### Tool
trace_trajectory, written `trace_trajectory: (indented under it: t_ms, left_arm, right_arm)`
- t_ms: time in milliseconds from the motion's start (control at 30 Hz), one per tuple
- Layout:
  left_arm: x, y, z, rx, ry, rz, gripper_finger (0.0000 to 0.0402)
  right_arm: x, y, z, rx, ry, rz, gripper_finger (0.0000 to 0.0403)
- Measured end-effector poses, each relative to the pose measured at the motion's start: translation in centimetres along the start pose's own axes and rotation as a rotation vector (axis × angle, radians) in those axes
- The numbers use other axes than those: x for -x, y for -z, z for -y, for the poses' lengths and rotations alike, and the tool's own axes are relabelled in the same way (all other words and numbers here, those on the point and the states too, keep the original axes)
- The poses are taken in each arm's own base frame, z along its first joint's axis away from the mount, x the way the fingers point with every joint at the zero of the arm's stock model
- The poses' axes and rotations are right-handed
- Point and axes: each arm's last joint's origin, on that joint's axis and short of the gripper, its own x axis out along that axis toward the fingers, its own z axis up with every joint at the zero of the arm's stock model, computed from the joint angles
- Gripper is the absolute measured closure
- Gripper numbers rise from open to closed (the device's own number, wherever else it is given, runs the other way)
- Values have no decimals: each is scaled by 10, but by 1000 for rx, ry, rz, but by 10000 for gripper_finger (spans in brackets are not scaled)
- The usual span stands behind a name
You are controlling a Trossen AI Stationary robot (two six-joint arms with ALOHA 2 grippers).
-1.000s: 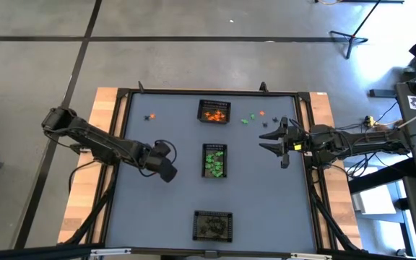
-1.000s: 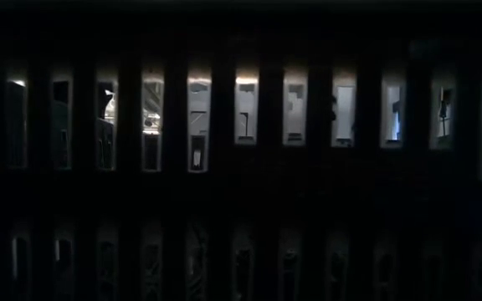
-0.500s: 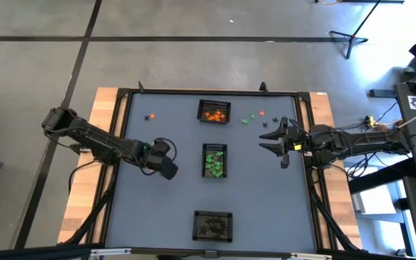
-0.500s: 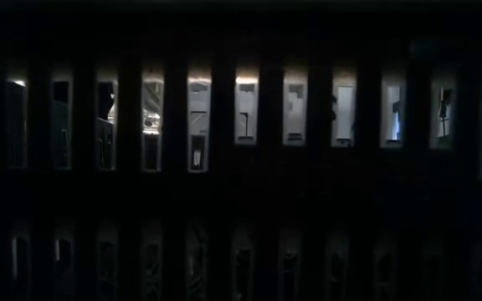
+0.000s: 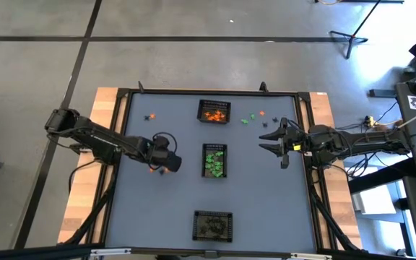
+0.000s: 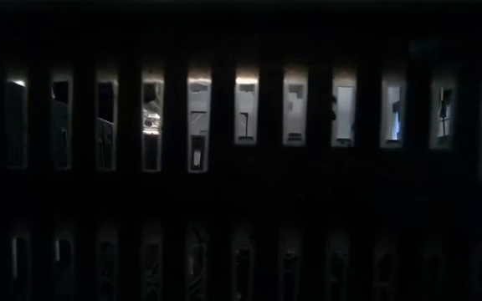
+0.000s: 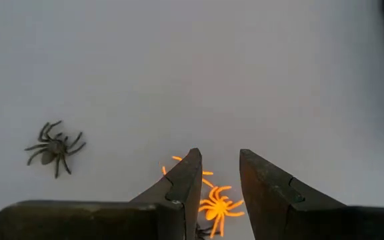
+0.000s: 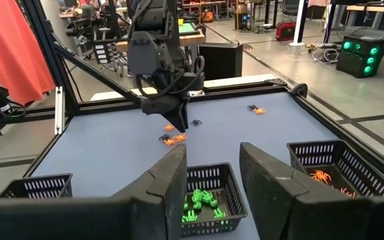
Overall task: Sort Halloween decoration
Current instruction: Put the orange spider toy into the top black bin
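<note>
Two orange spider trinkets (image 7: 217,207) lie on the grey table (image 5: 157,209) left of the middle, with a dark spider (image 7: 53,145) beside them. My left gripper (image 5: 167,163) points down just above the orange spiders (image 8: 172,138). It is open and one spider shows in the gap between its fingers. In the right wrist view the fingertips stand clear of the spiders. My right gripper (image 5: 274,141) waits open and level at the table's right side. More loose trinkets (image 5: 253,118) lie at the far right, and a pair (image 5: 149,116) lies at the far left.
Three black mesh baskets stand in a row down the table's middle: one with orange trinkets (image 5: 214,112) at the far side, one with green (image 5: 215,159) in the middle, one with dark ones (image 5: 213,225) near. A raised frame (image 5: 121,94) rims the table. The low view is dark behind mesh.
My left gripper has gone a little toward the table's far edge and right, sunk slightly, and rolled about its own pointing line. The orange spiders now show beside it in the high view. Its fingers keep the same gap.
</note>
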Motion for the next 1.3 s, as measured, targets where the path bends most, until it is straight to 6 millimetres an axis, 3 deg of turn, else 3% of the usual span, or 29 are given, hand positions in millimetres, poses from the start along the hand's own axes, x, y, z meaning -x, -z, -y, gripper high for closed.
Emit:
trace_trajectory:
  t_ms: [467,733,1100,1300]
  left_arm:
    - [0,-1,-1,-165,-7,-8,308]
    - [0,0,-1,-156,7,-63,308]
    - [-3,1,-3,41,-27,-109,304]
    - [-7,0,-4,155,-52,-125,254]
  right_arm:
    - [0,0,0,0,1,-2,265]
    - [0,0,0,0,1,-2,265]
    - [0,0,0,0,1,-2,265]
    - [0,0,0,1,1,-3,265]
